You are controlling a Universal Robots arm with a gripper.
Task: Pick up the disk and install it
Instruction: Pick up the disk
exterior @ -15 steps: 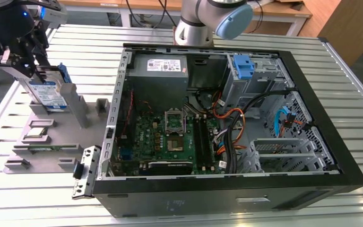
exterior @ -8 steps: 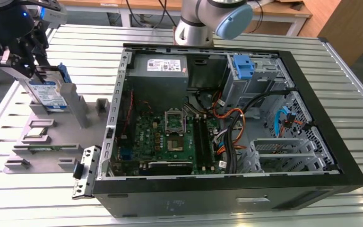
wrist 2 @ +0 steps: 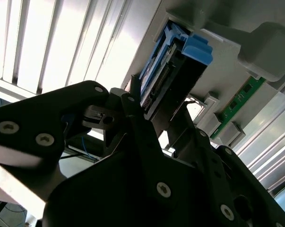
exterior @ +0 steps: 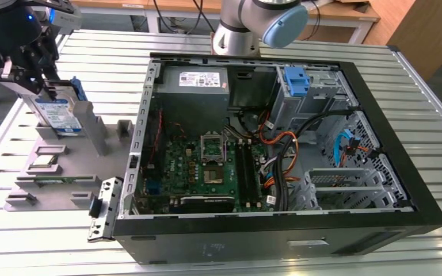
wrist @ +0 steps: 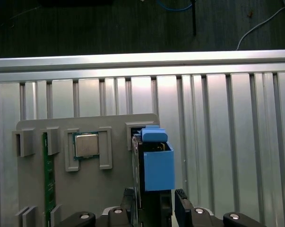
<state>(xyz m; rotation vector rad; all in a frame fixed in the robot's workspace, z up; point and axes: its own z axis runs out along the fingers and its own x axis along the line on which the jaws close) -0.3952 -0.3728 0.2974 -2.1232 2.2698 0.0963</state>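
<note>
The disk (exterior: 58, 115) stands on edge in a corner slot of the rack (exterior: 52, 190), which probably leaves both its faces free for gripping. The gripper (exterior: 43, 86) straddles it from above. It has not clamped yet.

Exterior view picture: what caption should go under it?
Robot gripper at the upright disk in its grey holder, beside an open computer case.

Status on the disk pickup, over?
Tool over the disk, not yet gripped. Disk upright in grey holder, outside the computer case. Nothing seen in the way.
</note>
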